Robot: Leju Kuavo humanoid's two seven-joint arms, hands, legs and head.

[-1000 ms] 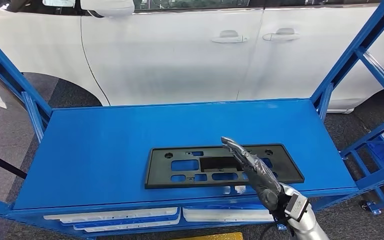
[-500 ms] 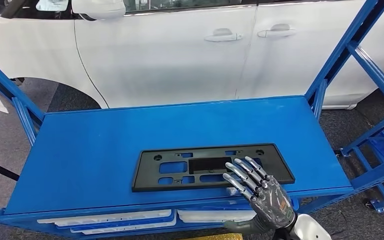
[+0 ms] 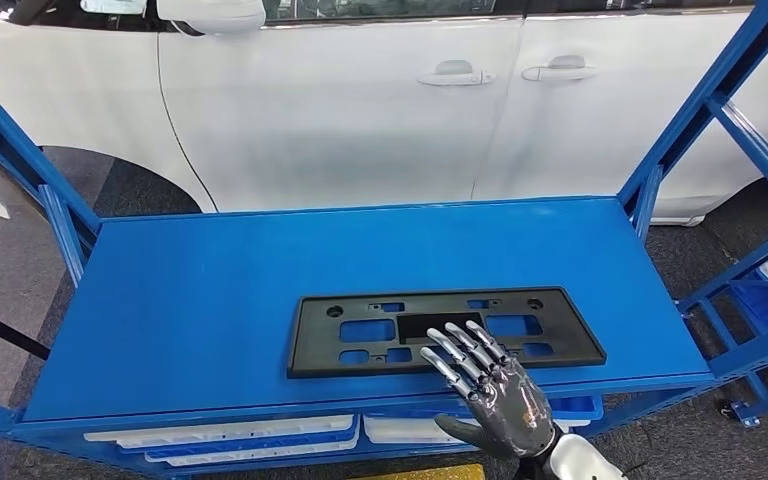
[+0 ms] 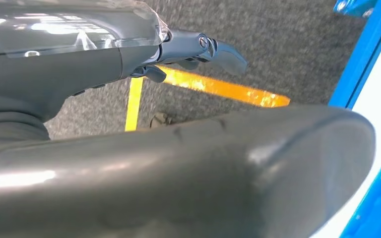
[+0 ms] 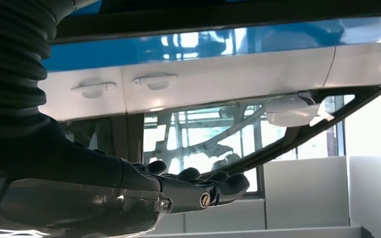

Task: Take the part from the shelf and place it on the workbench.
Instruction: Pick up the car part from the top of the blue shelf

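The right hand has turned palm-down with fingers spread, drawing back toward the front edge of the flat black plastic part.

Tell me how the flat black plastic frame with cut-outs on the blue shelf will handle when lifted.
The flat black plastic frame looks thin and full of openings, so probably light. Long and narrow, it may flex or tilt if gripped at one edge. Lying flat on the blue shelf, it gives little edge to grasp.

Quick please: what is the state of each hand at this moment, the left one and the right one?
Left hand: open, holding nothing.
Right hand: open, fingers spread over the near edge of the black part, holding nothing.
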